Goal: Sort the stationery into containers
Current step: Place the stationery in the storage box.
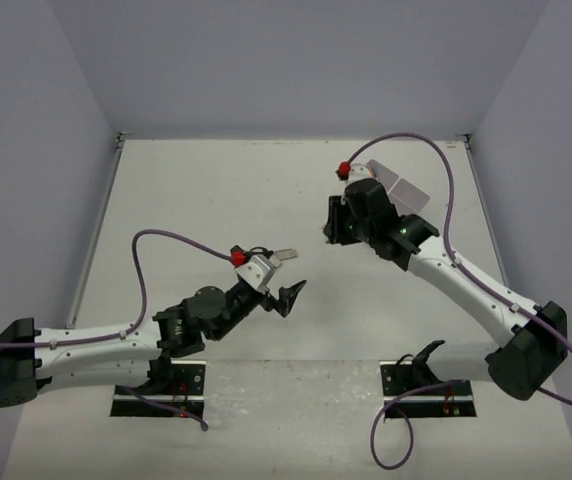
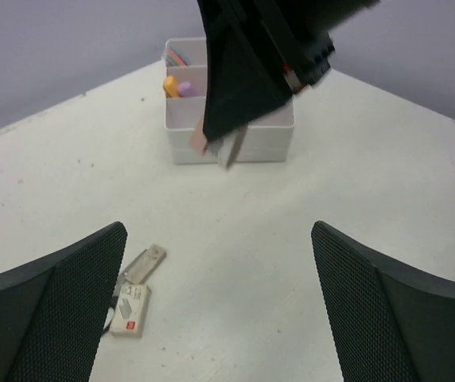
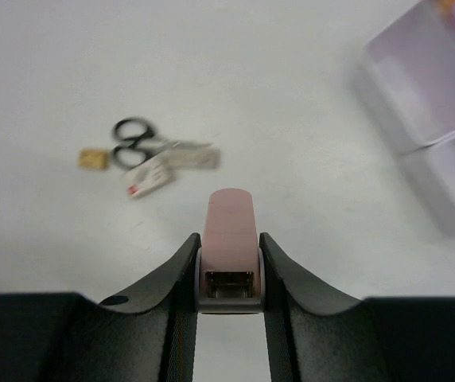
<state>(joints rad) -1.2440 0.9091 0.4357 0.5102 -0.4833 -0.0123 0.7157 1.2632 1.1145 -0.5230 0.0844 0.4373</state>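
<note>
Right tool [image 3: 227, 239] is clamped on a small pink stapler [image 3: 229, 213], jaws tight on its sides, holding it up off the desk [image 1: 216, 200] just left of the white six-compartment box [image 2: 267, 142] at the far right. An orange marker [image 2: 170, 86] and a purple marker [image 2: 185, 87] stand in one of the box's compartments. Left tool [image 2: 218, 231] hangs mid-desk with its fingers spread wide, gripping nothing. On the desk lie black-handled scissors [image 3: 132, 143], a small white red-labelled packet [image 3: 152, 179] touching them.
</note>
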